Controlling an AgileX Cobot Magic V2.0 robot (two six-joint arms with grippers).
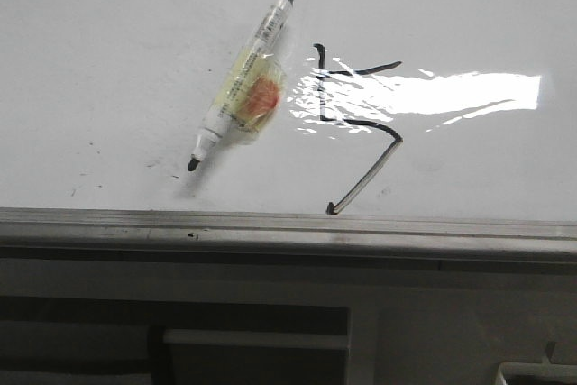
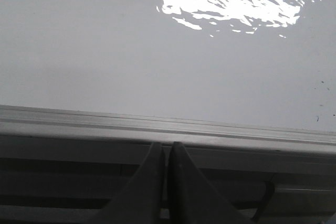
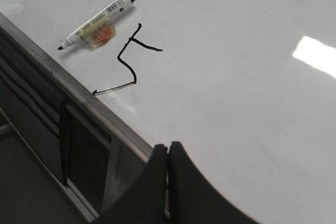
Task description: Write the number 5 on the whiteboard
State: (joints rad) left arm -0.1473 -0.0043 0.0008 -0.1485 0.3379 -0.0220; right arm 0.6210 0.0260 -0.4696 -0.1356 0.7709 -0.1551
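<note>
I get even, dimmish light w/ hard glare on the whiteboard (image 1: 108,60), washing out part of the 5 (image 1: 356,123) in front view. Soft shadow beside the marker (image 1: 242,83). Fingers near-black in both wrist views.

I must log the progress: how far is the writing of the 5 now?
It looks finished. A crooked black number 5 stands on the whiteboard; the uncapped marker lies beside it, released. The left gripper and right gripper are shut, holding nothing. Nothing visible remains.
</note>
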